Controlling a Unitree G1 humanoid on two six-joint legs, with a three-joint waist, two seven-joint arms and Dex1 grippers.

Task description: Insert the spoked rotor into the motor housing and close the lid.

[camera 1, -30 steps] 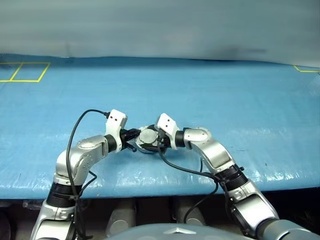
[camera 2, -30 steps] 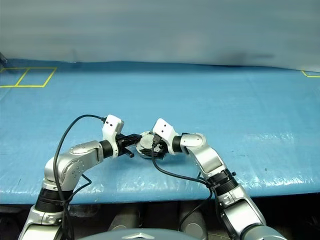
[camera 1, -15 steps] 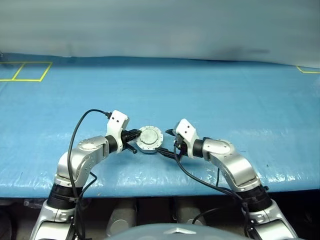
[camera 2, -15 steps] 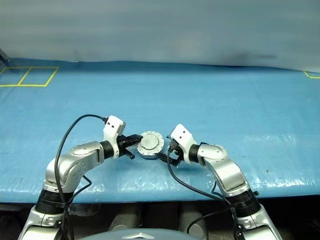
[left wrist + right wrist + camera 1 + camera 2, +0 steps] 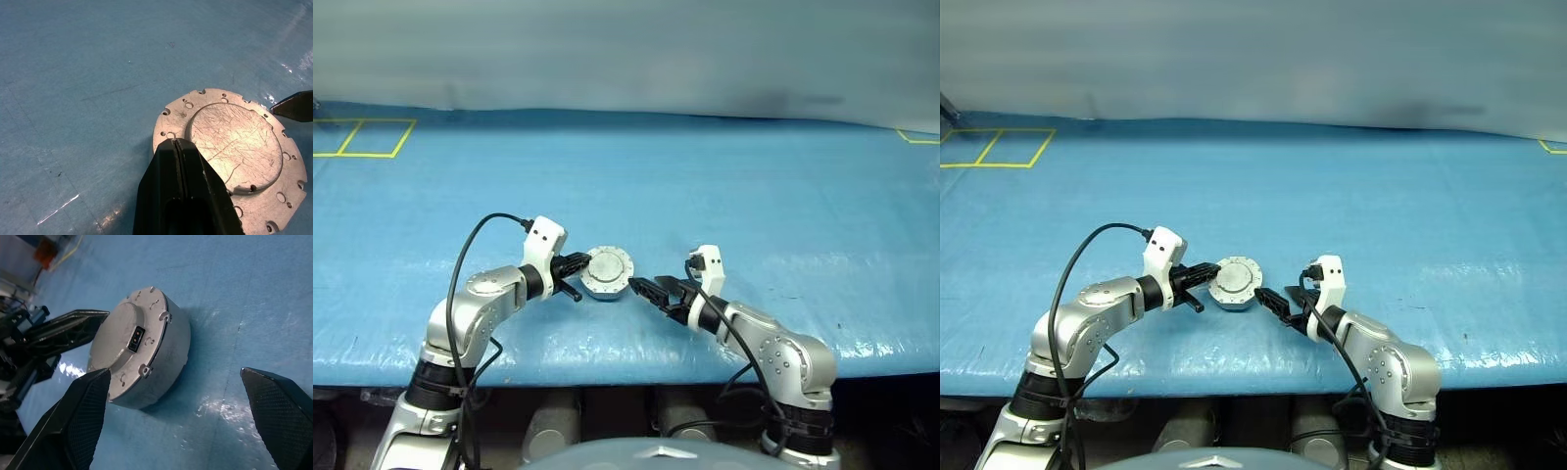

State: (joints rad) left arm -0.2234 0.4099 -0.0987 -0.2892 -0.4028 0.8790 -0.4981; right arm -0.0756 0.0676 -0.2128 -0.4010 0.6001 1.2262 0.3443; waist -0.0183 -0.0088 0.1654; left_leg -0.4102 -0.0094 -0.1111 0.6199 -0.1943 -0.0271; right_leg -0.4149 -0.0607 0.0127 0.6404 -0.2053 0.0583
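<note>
Two steps look done: lid (image 5: 606, 269) sits closed on housing (image 5: 168, 350), wheel presumably inside. Left gripper (image 5: 576, 274) pinched shut, tips at lid rim, holding nothing; right gripper (image 5: 651, 290) wide open, empty, just beside housing.

I'm looking at a lab test bench: blue sheeting covering the tabletop (image 5: 783, 196), yellow tape squares (image 5: 362, 139) marking eleven o'clock.

One housing (image 5: 606, 273), with one lid (image 5: 234, 147) shut on top of it. One bench (image 5: 783, 196) under a blue cover. Two pincers: the left pincer (image 5: 579, 262) and the right pincer (image 5: 646, 291). One yellow-taped double square (image 5: 362, 138) at the far left corner.
</note>
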